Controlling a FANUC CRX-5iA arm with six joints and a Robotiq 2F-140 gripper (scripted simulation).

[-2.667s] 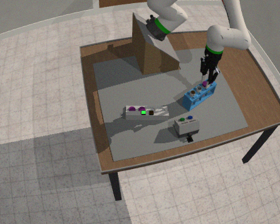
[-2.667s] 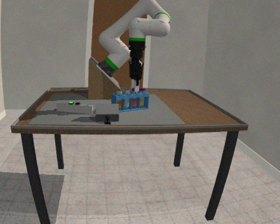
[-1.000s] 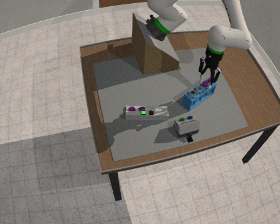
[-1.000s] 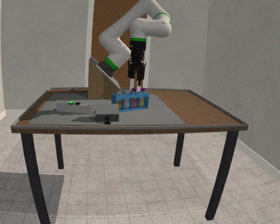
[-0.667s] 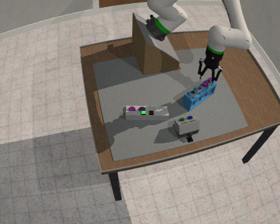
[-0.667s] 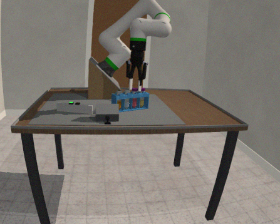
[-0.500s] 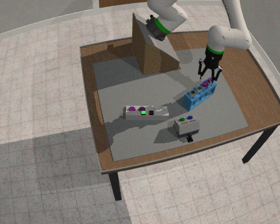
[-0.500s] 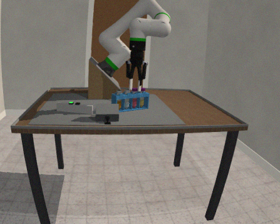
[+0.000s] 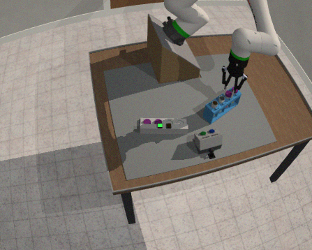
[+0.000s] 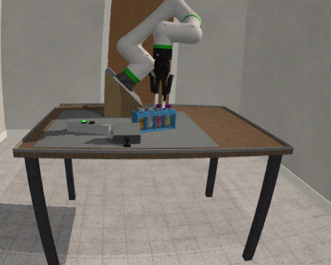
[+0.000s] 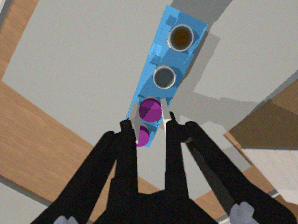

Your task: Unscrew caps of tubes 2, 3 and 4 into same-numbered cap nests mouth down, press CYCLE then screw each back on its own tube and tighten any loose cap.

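Note:
The blue decapping station (image 9: 223, 105) holds four tubes. The two tubes nearest the key desk stand open (image 11: 181, 37) (image 11: 164, 76). The other two carry purple caps. My gripper (image 11: 150, 108) comes down from above and is shut on the purple cap (image 11: 150, 108) of the second tube from the far end, next to the open tubes. The end tube's cap (image 11: 142, 136) shows between my fingers, partly hidden. The gripper also shows in the side view (image 10: 161, 98). The cap tray (image 9: 163, 125) holds two purple caps (image 9: 146, 121) (image 9: 158, 121) at its left end. Its green lamp (image 9: 160, 125) is lit.
The small sloping desk (image 9: 207, 140) with the green key (image 9: 202, 133) and the blue key (image 9: 211, 131) stands in front of the rack. A tall brown wedge-shaped block (image 9: 169, 57) rises at the back beside the arm. The tray's right nests (image 9: 179, 122) hold nothing.

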